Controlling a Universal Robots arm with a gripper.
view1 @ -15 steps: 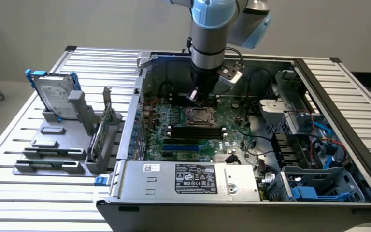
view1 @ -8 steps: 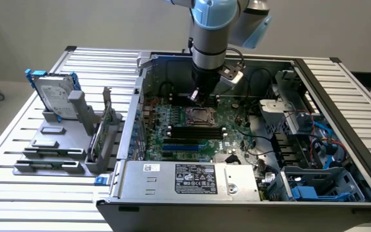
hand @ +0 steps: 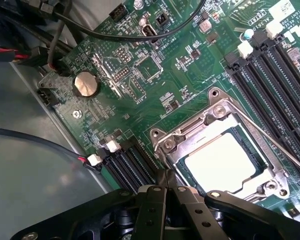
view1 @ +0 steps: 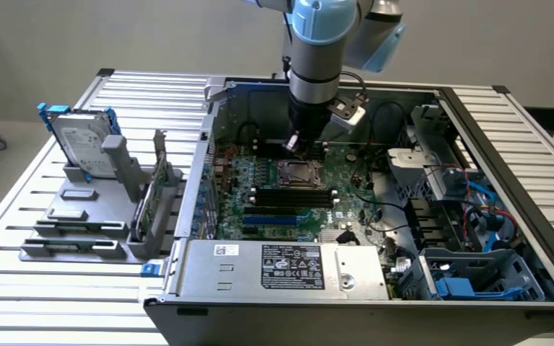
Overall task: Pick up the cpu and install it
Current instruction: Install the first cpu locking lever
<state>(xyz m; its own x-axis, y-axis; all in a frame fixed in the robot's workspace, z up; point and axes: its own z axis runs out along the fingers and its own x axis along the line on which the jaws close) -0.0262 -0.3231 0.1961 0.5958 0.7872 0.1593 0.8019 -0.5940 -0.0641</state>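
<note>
Slatted metal counter (view1: 27, 288), pale grey wall behind; carries all items below.

Computer case (view1: 508, 144): open, lying on its side, taking up the centre and the exterior view's right half of the counter. Power supply (view1: 287, 270) with a white label at 6 o'clock inside the case.

Robot arm (view1: 320, 50): grey and light blue, reaching down from 12 o'clock into the case.

Green board (view1: 267, 180): flat on the case floor. Black memory slots (view1: 294, 196) at its centre; coin battery (hand: 85, 84) visible in the wrist view.

Hard drive (view1: 83, 144): silver with blue brackets, upright in a grey holder (view1: 75, 231) at 9 o'clock, outside the case.

Socket (hand: 225, 145): metal-framed, at the board's centre, just above the memory slots in the exterior view.

End effector (hand: 167, 192): black fingers pressed together, nothing between them, hovering near the socket's edge.

Cpu (hand: 221, 162): pale square lying inside the socket frame; glare washes out its surface, so it appears seated flat, though that is not certain. A thin metal lever (hand: 270, 140) crosses one side of the frame.
</note>
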